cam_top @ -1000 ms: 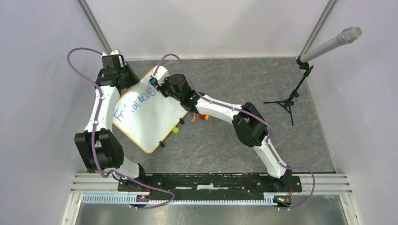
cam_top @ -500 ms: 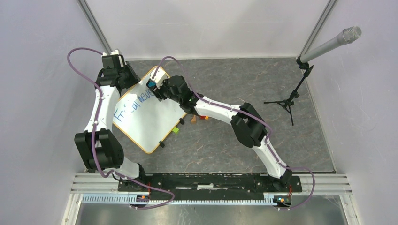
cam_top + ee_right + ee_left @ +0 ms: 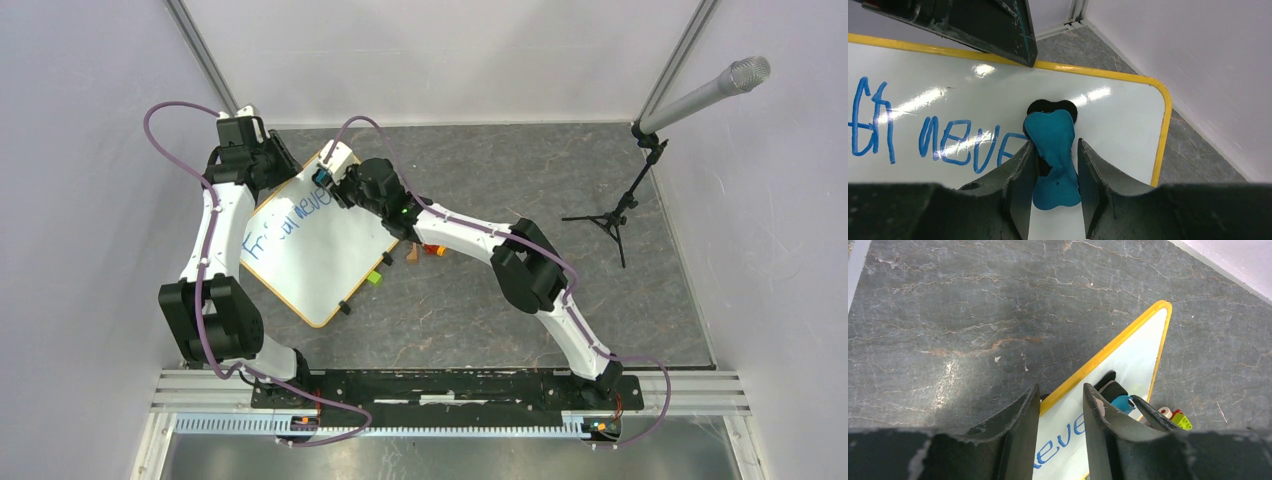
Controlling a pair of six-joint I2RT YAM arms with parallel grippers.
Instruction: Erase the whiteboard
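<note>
Left wall (image 3: 80, 150) is plain pale panelling, with a metal frame post (image 3: 205, 55) rising at the far-left corner. The desk (image 3: 520, 170) is covered in a dark grey, marble-veined surface, and a metal rail (image 3: 450, 400) runs along its near edge. The whiteboard (image 3: 320, 260) stands propped up at a slant on the left-centre of the desk, turned at an angle, with its yellow rim and rounded corners visible and blue handwriting (image 3: 285, 225) across its left part. The left pincer (image 3: 1062, 390) stands over the board's far-left edge with a narrow gap between its jaws. The rim shows through that gap, nothing is seen clamped, and contact with the board cannot be confirmed. The right pincer (image 3: 1055, 145) is at the board's far corner, closed on a teal eraser (image 3: 1048, 130) whose tip rests on the white surface just past the last written letters. A small green block (image 3: 374, 278) and an orange piece (image 3: 432, 250) lie on the desk just beside the board's right edge. Well apart at the far right, a black tripod stand (image 3: 620, 215) carries a grey microphone (image 3: 705, 95) tilted up toward the right wall.
</note>
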